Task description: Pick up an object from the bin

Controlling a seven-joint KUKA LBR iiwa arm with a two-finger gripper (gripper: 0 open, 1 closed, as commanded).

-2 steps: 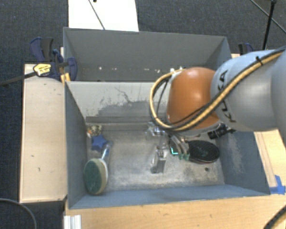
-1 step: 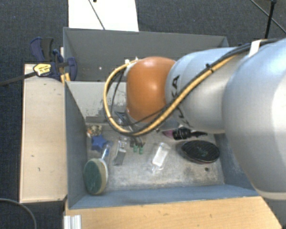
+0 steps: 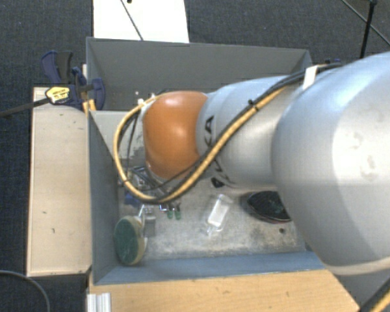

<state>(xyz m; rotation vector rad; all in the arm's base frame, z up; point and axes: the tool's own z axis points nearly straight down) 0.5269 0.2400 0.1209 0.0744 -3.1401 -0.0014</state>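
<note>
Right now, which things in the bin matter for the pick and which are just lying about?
In play: gripper, low on the left side of the bin; green disc, nearest it in the near-left corner, so the likeliest target.
Lying about: clear plastic piece, mid-floor; black round thing, further right.

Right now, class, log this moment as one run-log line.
hand: low, left side of bin | nearest: green round disc, front-left corner | also: clear plastic piece, black round thing
</note>
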